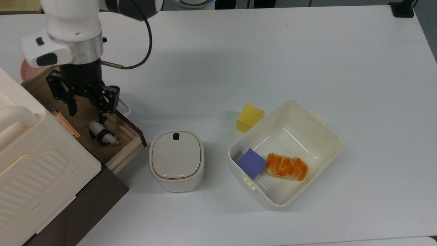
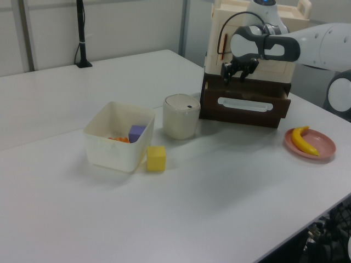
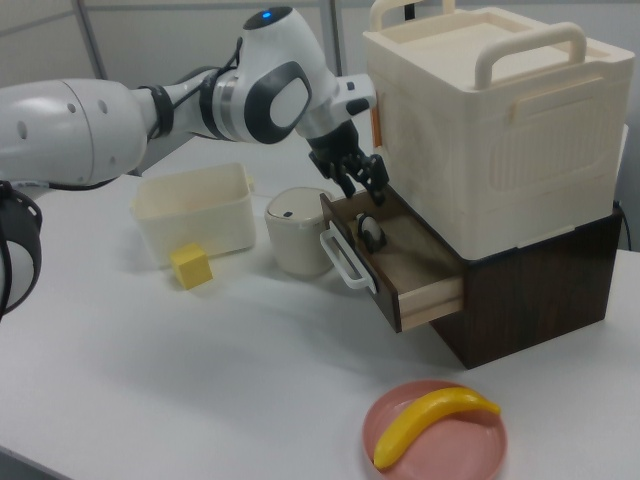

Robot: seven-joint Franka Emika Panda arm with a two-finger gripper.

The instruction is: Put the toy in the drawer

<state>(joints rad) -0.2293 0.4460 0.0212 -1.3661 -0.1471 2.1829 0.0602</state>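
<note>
The toy (image 1: 103,135), a tiny black-and-white panda, lies on its side on the light wooden floor of the open drawer (image 1: 127,150), close to the dark front panel. It also sits inside the drawer (image 3: 425,275) as the toy (image 3: 370,232) in the right view. My gripper (image 1: 87,114) hangs just above the drawer, open, with nothing between its fingers, and the toy is free below one fingertip. The gripper (image 2: 237,71) hovers over the drawer front (image 2: 247,107) in the left view; in the right view the gripper (image 3: 362,185) is above the toy.
A white lidded bin (image 1: 176,159) stands beside the drawer's corner. A cream tub (image 1: 336,136) holds an orange bread-like piece (image 1: 286,166) and a purple block (image 1: 252,163); a yellow cube (image 1: 250,118) leans beside it. A cream box (image 1: 27,153) tops the cabinet. A pink plate with a banana (image 3: 440,425) lies nearby.
</note>
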